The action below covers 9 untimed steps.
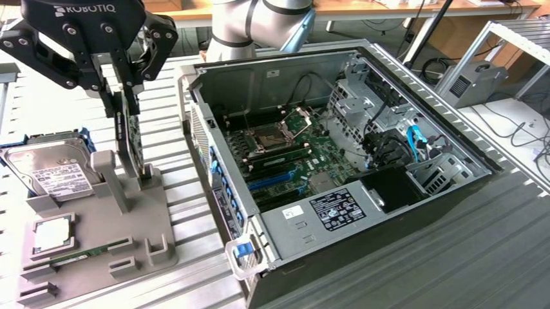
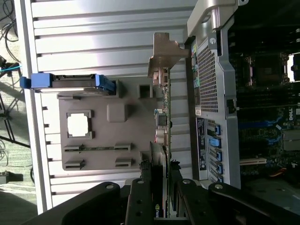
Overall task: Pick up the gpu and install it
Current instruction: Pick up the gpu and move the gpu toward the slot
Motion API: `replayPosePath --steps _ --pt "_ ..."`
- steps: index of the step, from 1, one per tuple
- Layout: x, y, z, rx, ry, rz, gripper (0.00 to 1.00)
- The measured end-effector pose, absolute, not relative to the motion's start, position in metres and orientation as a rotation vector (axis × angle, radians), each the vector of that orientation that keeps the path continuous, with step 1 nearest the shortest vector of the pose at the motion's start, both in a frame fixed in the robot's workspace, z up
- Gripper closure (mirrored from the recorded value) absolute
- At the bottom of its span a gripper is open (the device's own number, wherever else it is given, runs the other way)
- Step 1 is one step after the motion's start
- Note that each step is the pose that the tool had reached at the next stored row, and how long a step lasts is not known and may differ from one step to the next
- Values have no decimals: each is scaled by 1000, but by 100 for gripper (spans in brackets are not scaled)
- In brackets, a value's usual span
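Starting at the exterior view's left, a gray holder tray (image 1: 159, 212) lies on the ribbed metal table (image 1: 447, 257). Some pockets of the tray have their own part. A silver hard drive (image 1: 53, 172) with a white label leans in the far pocket. A square processor chip (image 1: 53, 233) sits in the pocket nearer the camera. A thin green memory stick (image 1: 82, 255) lies in a slot just beside the chip.

Next comes the gpu (image 1: 131, 138). It stands upright over the tray, with its low end down by a slot post. I cannot tell if it still sits in the slot. The black gripper (image 1: 127, 87) is above it, and its jaws are clamped on the card's top edge. In the wrist view a finger (image 2: 140, 197) presses on each side of the card, and the silver bracket (image 2: 165, 54) shows at its far end.

Further right, the open computer case (image 1: 292, 225) lies on its side. Inside are the green motherboard (image 1: 322, 161), an open processor socket (image 1: 268, 138) and blue cables (image 1: 415, 145).
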<state>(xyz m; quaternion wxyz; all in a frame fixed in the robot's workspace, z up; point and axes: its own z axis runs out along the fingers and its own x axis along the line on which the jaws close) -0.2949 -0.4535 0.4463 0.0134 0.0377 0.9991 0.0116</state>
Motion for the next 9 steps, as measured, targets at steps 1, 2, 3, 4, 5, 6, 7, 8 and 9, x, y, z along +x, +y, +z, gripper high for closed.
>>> replayPosePath --steps 1,2,3,4,5,6,7,8,9 --pt "-294 -453 446 118 3112 36 74" --pt "-292 -453 446 118 3112 36 74" --pt "-290 -453 446 118 3112 36 74" --pt "-289 -454 446 118 3112 36 74" --pt "-287 -453 446 118 3112 36 74" --pt "-272 -453 446 118 3112 36 74" --pt "-257 -453 446 118 3112 35 74" --pt "-248 -453 446 118 3112 32 74" --pt "-245 -453 446 118 3112 32 74"
